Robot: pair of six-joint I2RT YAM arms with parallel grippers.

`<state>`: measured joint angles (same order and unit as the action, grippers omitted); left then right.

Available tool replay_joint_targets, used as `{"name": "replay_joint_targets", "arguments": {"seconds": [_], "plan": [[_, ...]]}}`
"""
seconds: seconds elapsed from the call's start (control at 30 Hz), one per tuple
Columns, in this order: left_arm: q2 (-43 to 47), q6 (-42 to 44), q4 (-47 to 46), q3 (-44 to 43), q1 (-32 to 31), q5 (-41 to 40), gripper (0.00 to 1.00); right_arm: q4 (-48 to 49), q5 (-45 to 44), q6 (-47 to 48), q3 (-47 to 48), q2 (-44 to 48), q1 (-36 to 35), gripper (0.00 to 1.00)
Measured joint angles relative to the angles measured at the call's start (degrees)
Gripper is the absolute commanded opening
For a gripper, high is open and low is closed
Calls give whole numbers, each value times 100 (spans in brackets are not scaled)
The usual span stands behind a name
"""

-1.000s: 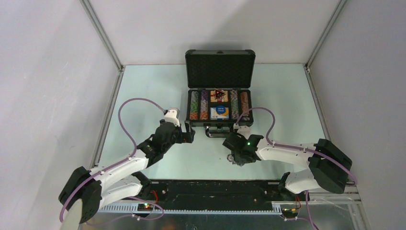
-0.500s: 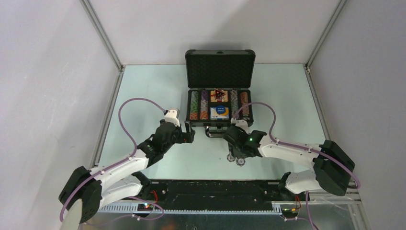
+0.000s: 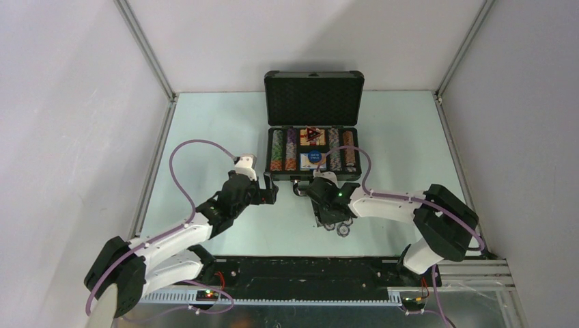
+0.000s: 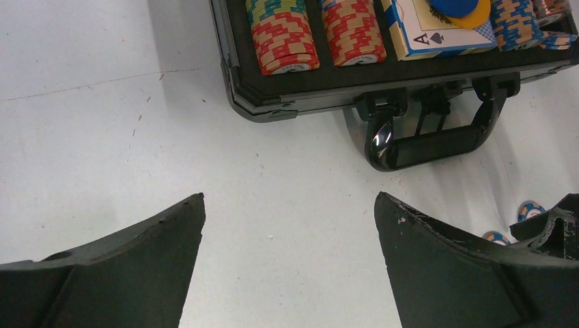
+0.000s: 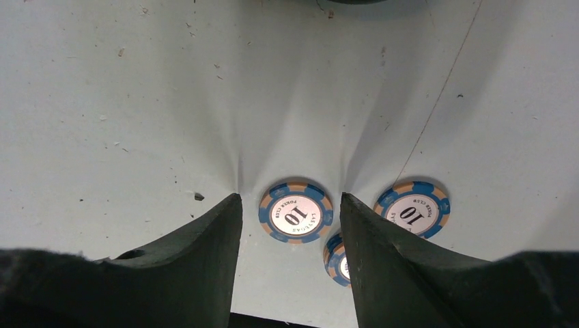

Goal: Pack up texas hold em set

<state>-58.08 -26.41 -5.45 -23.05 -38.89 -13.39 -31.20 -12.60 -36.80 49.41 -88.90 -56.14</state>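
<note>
The dark grey briefcase (image 3: 313, 176) lies open at mid-table, its lid (image 3: 314, 96) standing upright. Rows of striped poker chips (image 4: 282, 41) fill its tray beside a card box showing an ace (image 4: 444, 37), with a blue button (image 4: 456, 5) on it. Three blue-and-tan loose chips lie flat on the table before the case. My right gripper (image 5: 290, 198) points down with one chip (image 5: 295, 210) between its open fingers; a second chip (image 5: 412, 208) lies to the right, and a third (image 5: 333, 256) is half hidden. My left gripper (image 4: 289, 198) hangs wide open and holds nothing, just left of the case handle (image 4: 437, 143).
Grey walls with metal frame posts (image 3: 147, 51) enclose the pale green table (image 3: 205, 130). A black rail (image 3: 300, 270) runs along the near edge between the arm bases. The right gripper's edge (image 4: 554, 225) shows in the left wrist view beside the loose chips (image 4: 531, 210).
My right arm has swung left and toward the case, bringing its gripper down over the loose chips. The left arm has not moved.
</note>
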Motion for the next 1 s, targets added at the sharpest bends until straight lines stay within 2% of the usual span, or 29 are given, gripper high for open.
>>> {"name": "replay_joint_targets", "arguments": {"seconds": [0.73,1.0], "plan": [[0,0,0,0,0,2,98,-26,4,87,72,-170,-83,55],[-2,2,0,0,0,2,98,-66,0,81,87,-186,-92,58]]}}
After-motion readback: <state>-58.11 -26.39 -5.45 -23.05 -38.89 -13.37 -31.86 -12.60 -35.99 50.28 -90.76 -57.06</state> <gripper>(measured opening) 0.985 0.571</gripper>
